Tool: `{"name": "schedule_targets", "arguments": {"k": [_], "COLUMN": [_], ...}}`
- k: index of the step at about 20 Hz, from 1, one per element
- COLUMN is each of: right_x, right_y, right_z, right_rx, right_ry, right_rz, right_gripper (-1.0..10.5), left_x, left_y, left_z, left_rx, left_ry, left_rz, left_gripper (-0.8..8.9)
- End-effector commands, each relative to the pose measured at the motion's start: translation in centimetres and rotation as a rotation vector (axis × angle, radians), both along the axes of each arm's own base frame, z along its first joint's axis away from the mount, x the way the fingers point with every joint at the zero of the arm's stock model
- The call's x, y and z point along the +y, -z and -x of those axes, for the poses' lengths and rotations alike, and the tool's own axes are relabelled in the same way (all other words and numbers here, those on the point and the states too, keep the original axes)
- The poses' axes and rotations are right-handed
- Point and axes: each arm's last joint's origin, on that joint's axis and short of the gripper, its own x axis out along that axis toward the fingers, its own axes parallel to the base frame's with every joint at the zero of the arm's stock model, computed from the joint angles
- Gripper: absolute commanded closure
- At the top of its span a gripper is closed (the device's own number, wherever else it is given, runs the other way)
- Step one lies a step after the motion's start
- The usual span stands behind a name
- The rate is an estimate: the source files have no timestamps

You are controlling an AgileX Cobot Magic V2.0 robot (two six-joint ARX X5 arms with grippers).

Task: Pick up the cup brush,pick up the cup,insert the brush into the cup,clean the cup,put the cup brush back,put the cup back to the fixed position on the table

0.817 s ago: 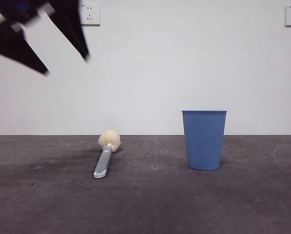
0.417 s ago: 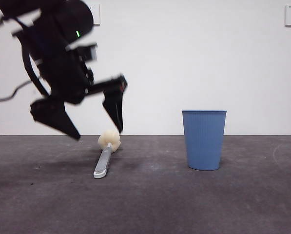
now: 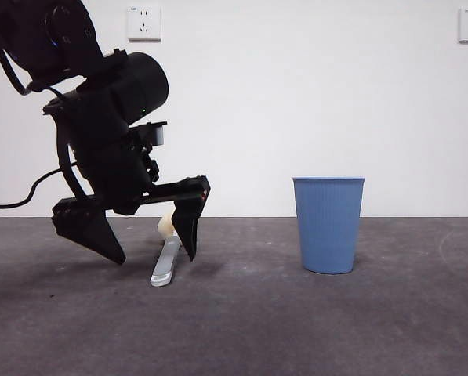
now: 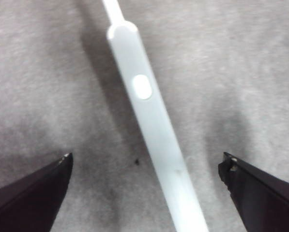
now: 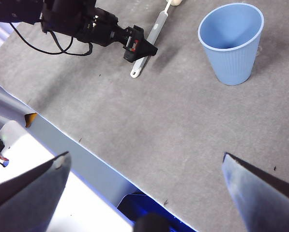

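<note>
The cup brush (image 3: 168, 258) lies flat on the dark grey tabletop (image 3: 296, 329), its grey handle between the wide-spread jaws of the left tool (image 3: 154, 255), which hangs low over it with a tip on either side and grips nothing. The blue ribbed cup (image 3: 328, 225) stands upright on the tabletop well apart from the brush, empty inside in the right wrist view. The right tool (image 5: 144, 193) hangs high above the tabletop's edge, jaws wide apart and holding nothing.
</note>
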Motion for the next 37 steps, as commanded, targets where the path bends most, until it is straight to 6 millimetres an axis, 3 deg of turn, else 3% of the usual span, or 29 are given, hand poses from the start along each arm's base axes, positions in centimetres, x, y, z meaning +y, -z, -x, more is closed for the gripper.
{"name": "schedule_targets", "arguments": {"k": [1,4,9,11,15,16,21,25,29,34,37], "right_x": [0.0,0.0,0.0,0.0,0.0,0.0,0.0,0.1,0.2,0.8,2.1], "right_y": [-0.1,-0.1,-0.1,-0.1,-0.1,-0.1,-0.1,0.1,0.4,1.3,3.9], "right_z": [0.0,0.0,0.0,0.0,0.0,0.0,0.0,-0.4,-1.4,-5.0,-6.9], "right_rx": [-0.004,-0.005,-0.004,-0.004,-0.004,-0.004,-0.003,0.027,0.059,0.033,0.030], "right_ry": [0.003,0.003,0.003,0.003,0.003,0.003,0.004,0.016,0.012,0.035,0.047], "right_rz": [-0.003,-0.003,-0.003,-0.003,-0.004,-0.004,-0.004,-0.013,-0.013,-0.046,-0.046], "right_gripper": [3.8,3.8,3.8,3.8,3.8,3.8,3.8,3.8,3.8,3.8,3.8], "left_x": [-0.2,-0.4,-0.6,-0.5,-0.3,-0.2,0.3,1.1,2.5,4.8,6.4], "left_y": [1.1,1.3,1.5,1.6,1.8,1.9,1.4,-1.4,-5.7,-12.3,-15.5], "left_z": [0.0,0.1,0.5,0.8,1.1,1.3,1.8,2.2,3.3,7.6,10.6], "left_rx": [0.033,0.037,0.069,0.101,0.146,0.162,0.201,0.135,0.036,-0.108,-0.200], "left_ry": [-0.011,-0.009,0.009,0.019,0.026,0.026,0.042,0.058,0.079,0.145,0.156], "left_rz": [-0.015,-0.026,-0.033,-0.035,-0.050,-0.059,-0.101,-0.088,-0.067,-0.056,-0.029], "left_gripper": [2.52,2.77,6.69,7.55,7.65,8.20,8.22,8.22,8.22,8.22,8.22]}}
